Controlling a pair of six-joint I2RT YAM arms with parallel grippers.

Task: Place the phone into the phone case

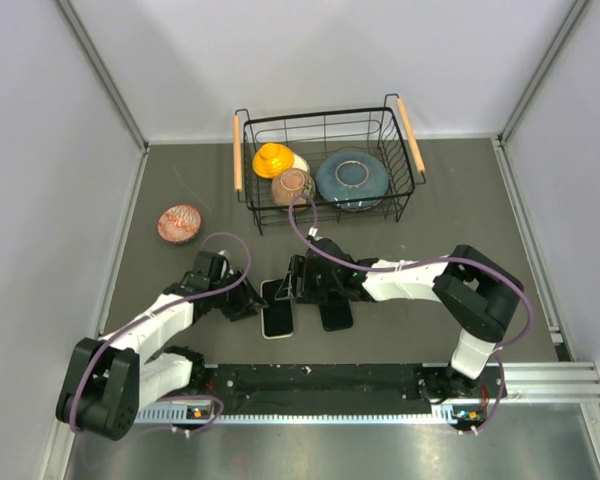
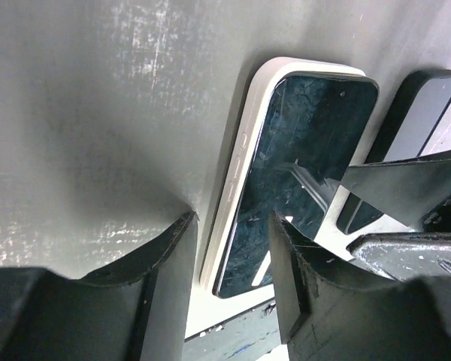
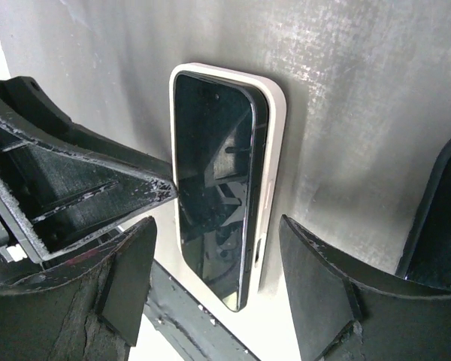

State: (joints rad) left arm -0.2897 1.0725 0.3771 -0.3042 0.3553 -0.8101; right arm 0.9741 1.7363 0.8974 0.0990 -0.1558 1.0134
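Note:
The phone (image 3: 210,188), a dark glossy slab, lies inside the rim of the white phone case (image 3: 272,143) flat on the grey table. Its long edge by the side buttons looks slightly raised. In the top view the cased phone (image 1: 277,319) sits between both arms. My left gripper (image 2: 233,263) is open above the case's near end, one finger beside the white case (image 2: 237,162) and one over the phone's screen (image 2: 301,165). My right gripper (image 3: 218,278) is open and straddles the case's other end, holding nothing. Both grippers (image 1: 248,303) (image 1: 298,285) hover close together.
A second black phone-shaped item (image 1: 335,313) (image 2: 410,120) (image 3: 440,218) lies just right of the white case. A wire basket (image 1: 248,190) at the back holds an orange object, a bowl and a blue plate. A reddish bowl (image 1: 180,223) sits at the left.

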